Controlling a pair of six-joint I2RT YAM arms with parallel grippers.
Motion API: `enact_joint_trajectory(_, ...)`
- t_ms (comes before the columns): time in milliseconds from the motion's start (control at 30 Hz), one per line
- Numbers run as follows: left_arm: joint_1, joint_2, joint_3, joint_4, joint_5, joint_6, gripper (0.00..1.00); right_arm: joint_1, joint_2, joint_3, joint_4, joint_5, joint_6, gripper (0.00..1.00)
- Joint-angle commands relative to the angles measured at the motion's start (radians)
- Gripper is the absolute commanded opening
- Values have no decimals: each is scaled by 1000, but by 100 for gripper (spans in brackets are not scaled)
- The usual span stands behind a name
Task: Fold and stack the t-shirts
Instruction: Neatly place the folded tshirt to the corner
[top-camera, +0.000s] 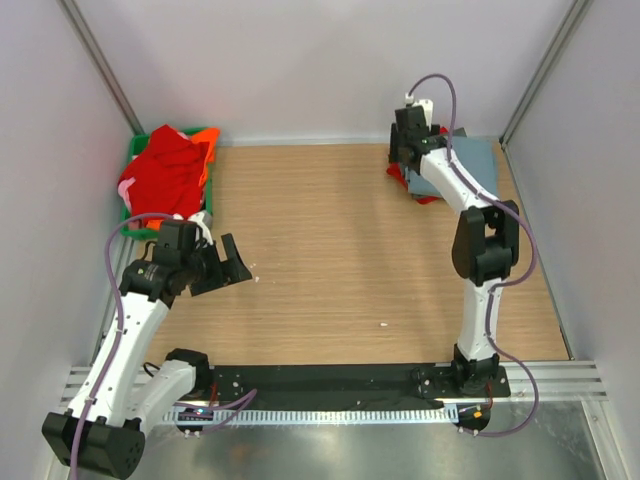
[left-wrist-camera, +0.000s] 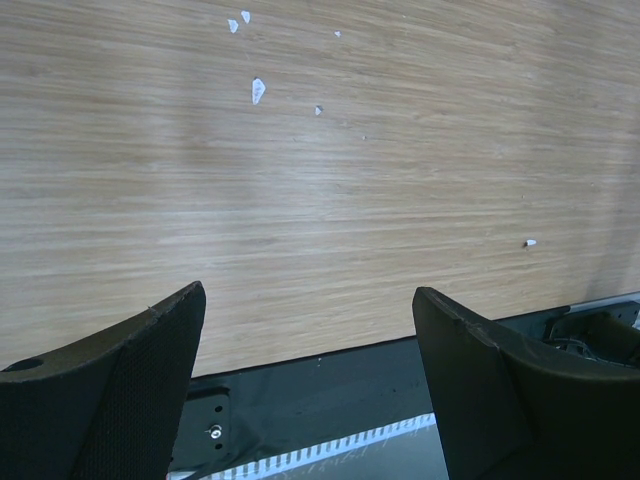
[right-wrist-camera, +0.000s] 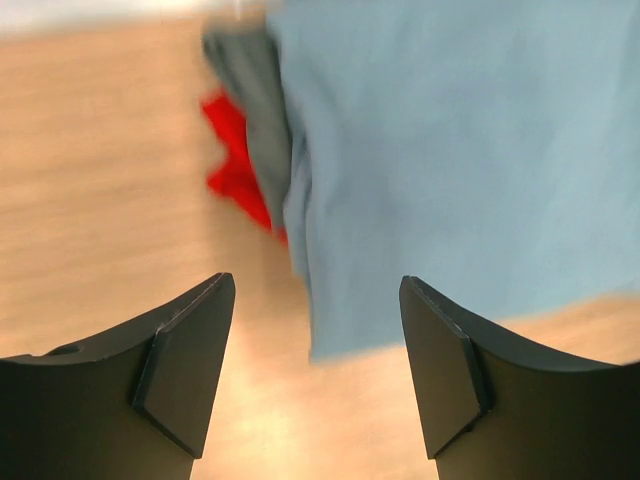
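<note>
Treat the step in hand as letting go of a finished fold and clearing away. Find the blue-grey t-shirt (right-wrist-camera: 450, 150) lying flat at the far right corner of the table (top-camera: 350, 250), on top of a darker grey t-shirt (right-wrist-camera: 250, 90) and a red t-shirt (right-wrist-camera: 235, 170), both with edges poking out on the side toward the table's middle. Note the right gripper (right-wrist-camera: 315, 283) directly above that pile, jaws spread wide, nothing between them. Raise it straight up before swinging sideways, so as not to snag the top layer or drag the stack out of square; judge the near hem the likeliest spot to catch. Check alignment afterwards, given the lower shirts sticking out a little. Note too the left gripper (left-wrist-camera: 308, 292), open and empty, hanging over bare wood near the left edge, close to the green crate (top-camera: 135, 150) at the far left corner, heaped with red t-shirts (top-camera: 165, 170) and orange t-shirts (top-camera: 207, 150). Send that one for the next shirt, pinching a single layer at the top of the heap rather than a bundle, and lift high enough to clear the crate's rim.
</note>
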Motion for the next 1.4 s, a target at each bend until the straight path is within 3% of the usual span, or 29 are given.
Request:
enact_joint_trajectory(0, 3, -11, 1, 23, -4, -6, 85, 2, -201, -259, 41, -49, 172, 73)
enact_joint_trajectory(233, 1, -7, 2, 21, -8, -8, 85, -68, -453, -612, 29, -20, 232, 78)
enact_joint_trajectory(400, 1, -7, 2, 21, -9, -8, 85, -196, -443, -758, 96, -156, 206, 77)
enact_joint_trajectory(733, 3, -4, 1, 20, -14, -9, 85, -304, -178, -597, 130, -231, 185, 74)
enact_joint_trajectory(1033, 3, 21, 1, 18, -14, -9, 85, -389, 57, -321, 107, -234, 140, 73)
enact_joint_trajectory(1167, 3, 27, 4, 17, -18, -11, 85, -387, 108, -210, 118, -308, 122, 72)
enact_joint_trajectory(1367, 1, 24, 2, 15, -18, -13, 85, -366, 79, -215, 207, -389, 100, 72)
